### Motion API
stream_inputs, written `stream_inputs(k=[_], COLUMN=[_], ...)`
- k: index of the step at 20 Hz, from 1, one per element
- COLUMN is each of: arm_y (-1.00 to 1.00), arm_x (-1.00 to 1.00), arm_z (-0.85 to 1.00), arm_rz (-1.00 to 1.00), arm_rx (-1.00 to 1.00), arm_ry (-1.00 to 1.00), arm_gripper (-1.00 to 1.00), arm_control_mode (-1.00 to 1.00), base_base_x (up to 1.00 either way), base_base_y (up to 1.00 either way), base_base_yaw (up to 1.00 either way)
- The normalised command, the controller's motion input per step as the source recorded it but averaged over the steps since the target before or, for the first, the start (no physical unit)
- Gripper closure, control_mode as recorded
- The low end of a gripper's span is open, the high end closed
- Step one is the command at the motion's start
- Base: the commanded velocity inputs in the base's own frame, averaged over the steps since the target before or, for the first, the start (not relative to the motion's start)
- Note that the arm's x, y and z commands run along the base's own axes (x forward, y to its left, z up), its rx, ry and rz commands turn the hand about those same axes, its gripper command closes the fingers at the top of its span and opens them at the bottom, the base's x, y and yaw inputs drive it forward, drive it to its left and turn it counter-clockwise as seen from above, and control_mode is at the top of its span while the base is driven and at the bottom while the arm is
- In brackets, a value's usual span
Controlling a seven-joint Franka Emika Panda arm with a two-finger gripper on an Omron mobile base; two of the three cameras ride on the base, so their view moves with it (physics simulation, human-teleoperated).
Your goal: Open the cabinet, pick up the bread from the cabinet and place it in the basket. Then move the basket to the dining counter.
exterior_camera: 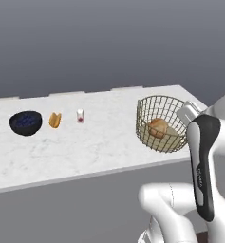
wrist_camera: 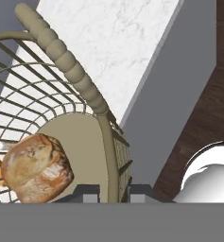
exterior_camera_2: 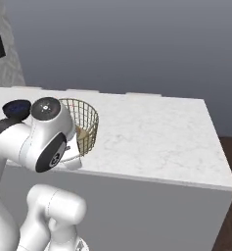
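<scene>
Marble, white with faint grey veins, makes up the desk point(exterior_camera: 85, 147) in front of me, a long slab with a thin straight near edge. Above its right part, close to that near edge, hangs the pale gold wire basket point(exterior_camera: 154, 111), and the round golden-brown bread point(exterior_camera: 157, 128) lies inside on its tan base. My pincer point(wrist_camera: 112, 193) is pressed nearly together on the basket's wire wall just under the rim, one dark tip on each side of the wire, at the side nearest my arm. In the hand view the bread point(wrist_camera: 35, 169) sits to the left of that pinched wall, and the beaded handle point(wrist_camera: 61, 52) arches up and away from it. Farther left on the desk, well apart from the basket, I see a small white cup point(exterior_camera: 80, 116), an elongated orange-brown bun point(exterior_camera: 55, 120) and a dark bowl of blueberries point(exterior_camera: 25, 123) in a row.
</scene>
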Motion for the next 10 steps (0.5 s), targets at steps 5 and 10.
stream_inputs(k=[5,10], arm_y=[0.0,0.0], arm_x=[0.0,0.0], arm_z=[0.0,0.0], arm_rz=[0.0,0.0], arm_rx=[0.0,0.0], arm_ry=[0.0,0.0], arm_gripper=[1.0,1.0], arm_control_mode=[1.0,1.0], base_base_x=[0.83,0.27], base_base_y=[0.0,0.0], base_base_yaw=[0.0,0.0])
